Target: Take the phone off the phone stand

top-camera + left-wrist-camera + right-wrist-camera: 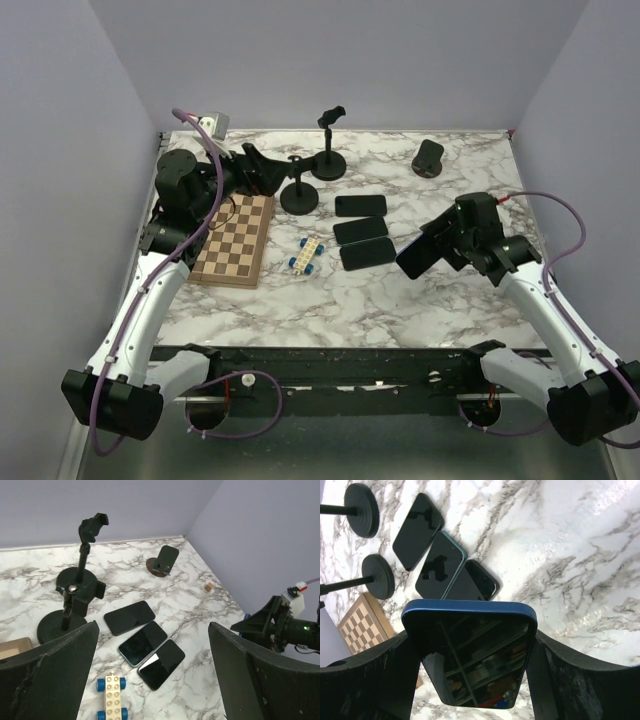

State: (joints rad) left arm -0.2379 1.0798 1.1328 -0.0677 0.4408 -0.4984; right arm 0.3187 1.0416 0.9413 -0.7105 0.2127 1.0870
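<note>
Top view: my right tool (436, 242) grips the phone (415, 258) by its sides. The phone is tilted, off the tabletop (470, 300) and well apart from the stand (430, 158) at the far right. Three flat phones (361, 229) lie in a row just left of it. My left tool (262, 170) hovers near two pole stands (299, 195).

Left wrist: fingers (50, 675) spread wide, nothing between them. Flat phones and a toy car (112, 697) lie below.

Right wrist: phone clamped between both fingers (365, 680), screen toward the camera, above the tabletop.
</note>
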